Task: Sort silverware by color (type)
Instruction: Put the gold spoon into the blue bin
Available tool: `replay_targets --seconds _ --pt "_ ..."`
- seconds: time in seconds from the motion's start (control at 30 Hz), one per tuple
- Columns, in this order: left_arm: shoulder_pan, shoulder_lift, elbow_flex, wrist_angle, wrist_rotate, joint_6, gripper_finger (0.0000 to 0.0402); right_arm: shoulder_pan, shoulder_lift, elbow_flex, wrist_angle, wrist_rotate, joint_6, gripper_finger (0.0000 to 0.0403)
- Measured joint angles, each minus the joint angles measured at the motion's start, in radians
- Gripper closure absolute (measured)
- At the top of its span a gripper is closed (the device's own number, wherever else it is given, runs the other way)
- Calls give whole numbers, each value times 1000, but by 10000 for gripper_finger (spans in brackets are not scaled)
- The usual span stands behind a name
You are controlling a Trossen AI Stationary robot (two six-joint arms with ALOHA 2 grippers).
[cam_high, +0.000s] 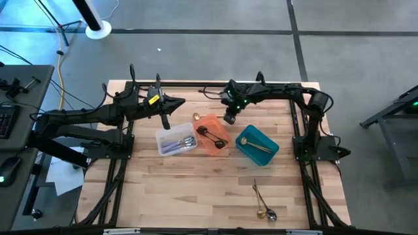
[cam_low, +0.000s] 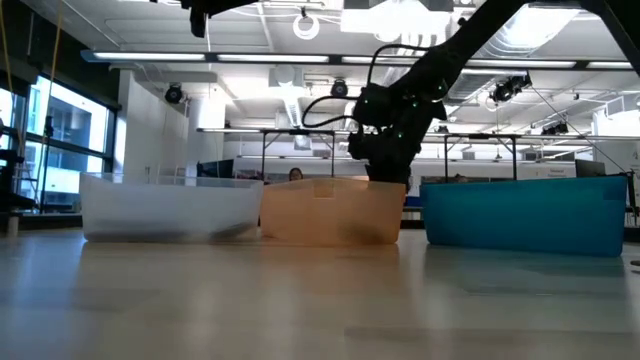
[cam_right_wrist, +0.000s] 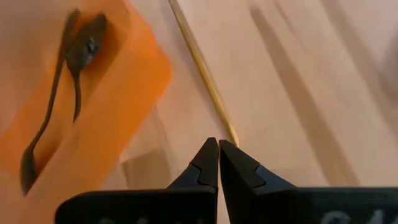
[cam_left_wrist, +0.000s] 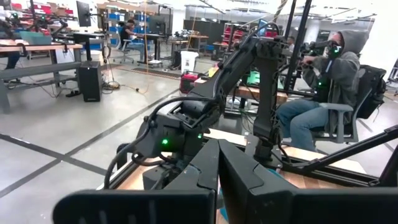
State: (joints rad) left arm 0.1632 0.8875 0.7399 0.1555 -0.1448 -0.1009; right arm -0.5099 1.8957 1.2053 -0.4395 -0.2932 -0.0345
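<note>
Three bins stand in a row mid-table. The clear bin (cam_high: 176, 141) holds silver silverware, the orange bin (cam_high: 212, 134) holds black spoons (cam_right_wrist: 68, 74), and the teal bin (cam_high: 257, 145) holds a gold piece. A gold piece (cam_right_wrist: 202, 68) lies flat on the table just beyond the orange bin. My right gripper (cam_right_wrist: 219, 149) is shut and slants down, its tips close beside that piece's handle end (cam_right_wrist: 233, 138). A gold and a silver spoon (cam_high: 264, 203) lie near the table's front edge. My left gripper (cam_high: 180, 102) waits shut and level above the far left. My right gripper has its shut fingertips right beside the gold piece's handle end (cam_right_wrist: 231, 134), coming from above at a slant. I cannot tell whether they touch it. The piece lies flat on the table.
The orange bin's far wall (cam_low: 330, 210) stands just in front of my right gripper (cam_low: 385, 165). Bare wood lies between the bins and the front edge. A seated person (cam_left_wrist: 323, 93) shows beyond the table's right side.
</note>
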Motion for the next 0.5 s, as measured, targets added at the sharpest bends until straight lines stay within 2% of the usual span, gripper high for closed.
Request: replay_targets --seconds 0.17,0.23,0.5 --pt "0 0 0 0 0 0 401 11 3 -5 95 1 -164 403" --pt "0 0 0 0 0 0 401 13 3 -8 84 2 -220 403" --pt "7 0 0 0 -6 -1 401 -1 41 -9 109 -3 -259 403"
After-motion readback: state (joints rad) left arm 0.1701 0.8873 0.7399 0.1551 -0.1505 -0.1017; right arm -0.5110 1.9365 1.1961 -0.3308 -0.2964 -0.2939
